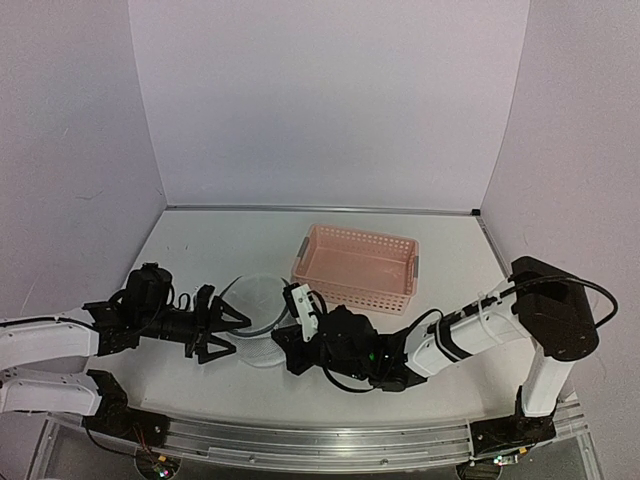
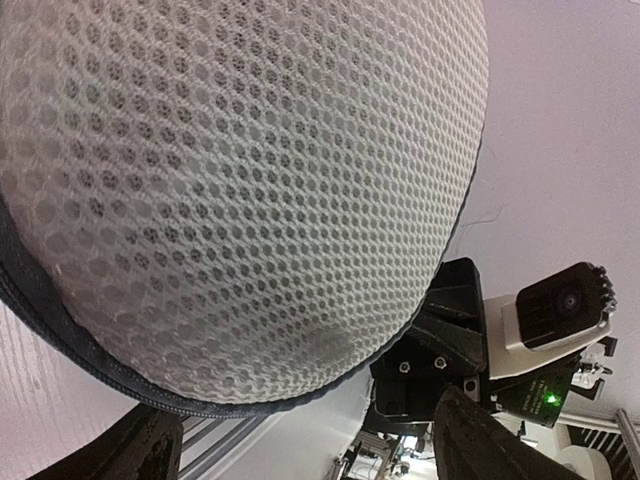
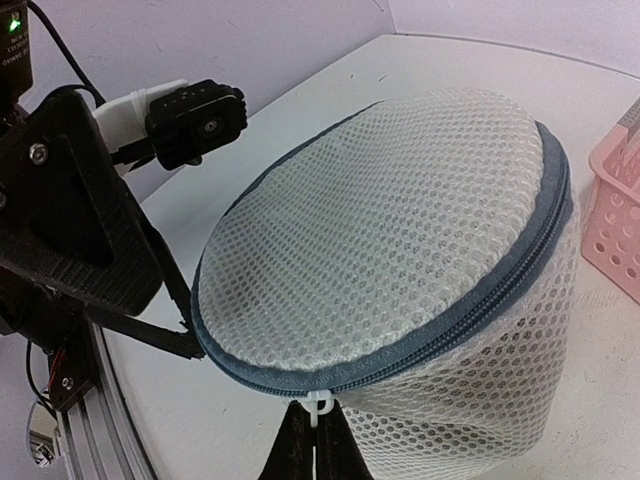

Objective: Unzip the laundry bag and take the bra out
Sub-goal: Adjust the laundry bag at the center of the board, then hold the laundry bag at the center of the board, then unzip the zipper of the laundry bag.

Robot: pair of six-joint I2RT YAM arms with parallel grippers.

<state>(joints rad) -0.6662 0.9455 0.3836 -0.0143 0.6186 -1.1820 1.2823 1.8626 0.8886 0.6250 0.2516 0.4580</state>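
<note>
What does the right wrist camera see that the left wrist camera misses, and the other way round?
Only the right wrist view shows the white zip pull pinched by the shut right gripper, the pink basket and the left arm's camera. Only the left wrist view shows the right arm's camera. Both show the mesh bag and its dark zip rim.

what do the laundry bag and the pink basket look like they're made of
laundry bag: white mesh fabric, probably synthetic, matte, with open honeycomb holes; it bulges softly.
zip band: grey-blue woven tape, matte.
zip pull: smooth and white, probably plastic.
pink basket: likely moulded plastic, given the even colour and the stiff walls with rows of holes; too small to judge the sheen.
</note>
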